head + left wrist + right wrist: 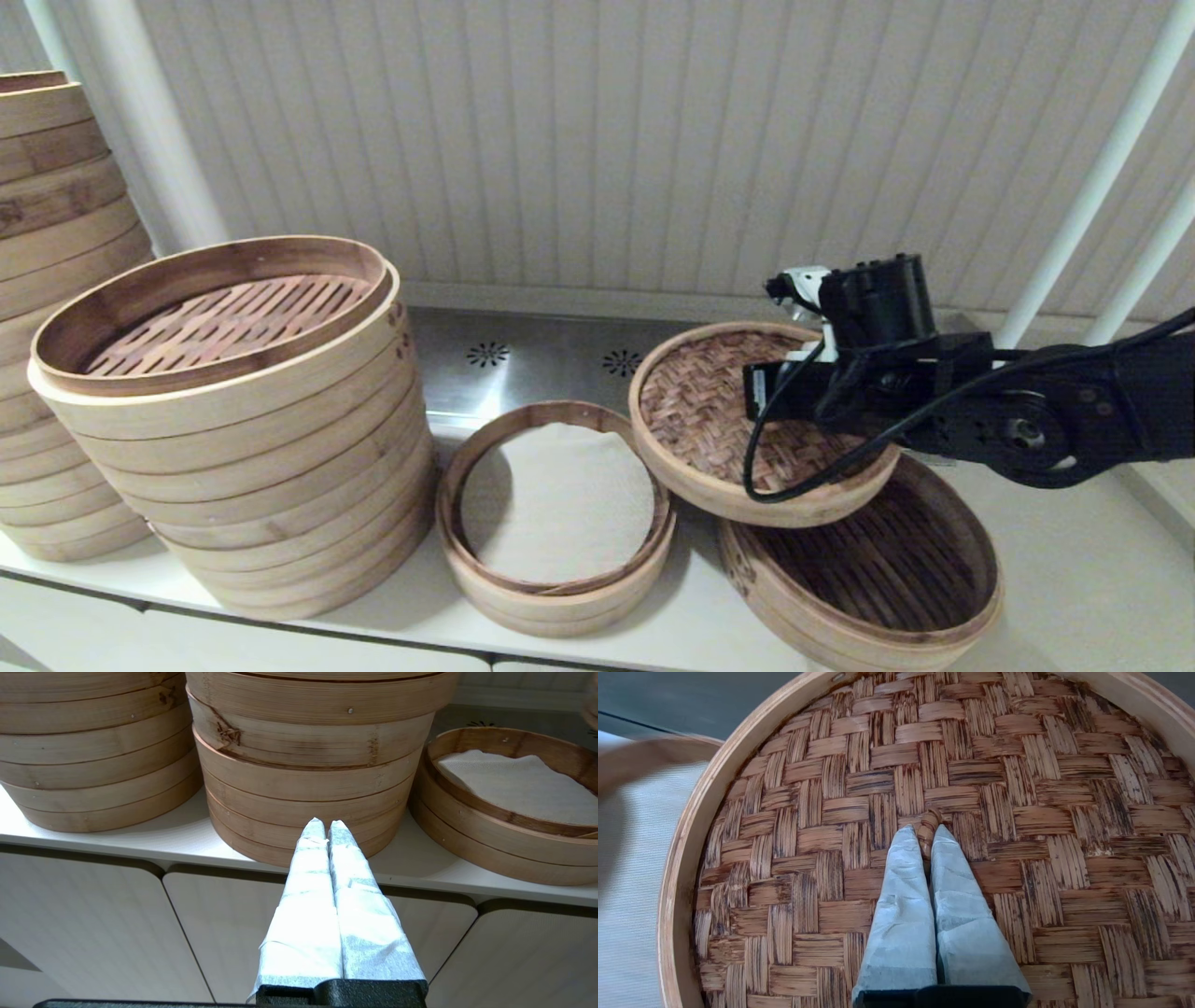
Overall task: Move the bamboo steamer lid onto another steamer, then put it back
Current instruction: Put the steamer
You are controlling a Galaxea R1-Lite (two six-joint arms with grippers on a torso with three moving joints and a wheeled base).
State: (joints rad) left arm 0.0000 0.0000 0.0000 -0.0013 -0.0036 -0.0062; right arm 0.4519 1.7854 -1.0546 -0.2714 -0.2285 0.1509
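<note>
Above the slatted basket (pixel 868 569) at the right of the worktop (pixel 1074 579), we see the bamboo steamer lid (pixel 709 411) held tilted in the air, woven side up, its near edge beside the liner-floored steamer (pixel 557 518). Our right tool (pixel 926 833) is clenched on the small woven knob (pixel 928 826) at the lid's centre. Our left tool (pixel 326 826) hangs by the worktop edge before the tall stack (pixel 308 765), fingers pressed together and grasping nothing.

You see the round bamboo lid (pixel 709 411) with brown woven panel and pale hoop rim, held tilted above the bench, overlapping the slatted basket. Beside it sits the low pale bamboo basket with white liner (pixel 557 518), uncovered.
</note>
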